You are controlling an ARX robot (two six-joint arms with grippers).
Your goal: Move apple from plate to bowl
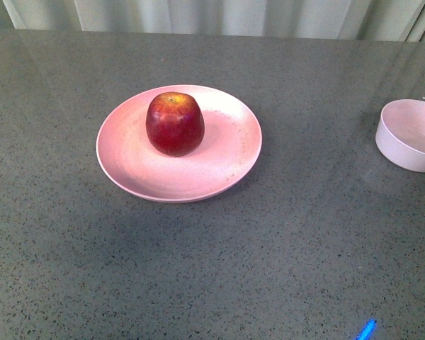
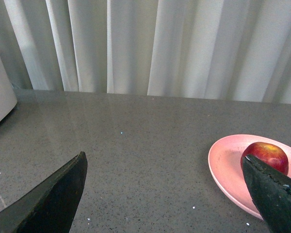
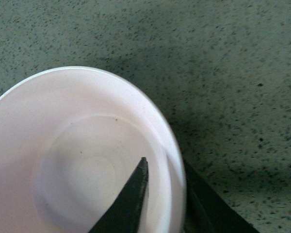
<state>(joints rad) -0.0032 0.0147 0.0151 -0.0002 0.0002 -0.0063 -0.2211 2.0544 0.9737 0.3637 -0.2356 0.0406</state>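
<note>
We count one apple (image 1: 174, 124), one plate (image 1: 227, 159) and one bowl (image 1: 411, 134), all on a single table (image 1: 198, 269). One of each, folks.

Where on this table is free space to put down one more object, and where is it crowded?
Free: the wide strip between the plate and the bowl, the near side of the table in front of the plate, and the part left of the plate. Crowded: only on the plate, where the apple sits.

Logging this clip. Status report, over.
Left gripper open, empty. Right gripper at bowl rim, opening unclear. Apple sits on plate, bowl empty. Nothing between plate and bowl.
</note>
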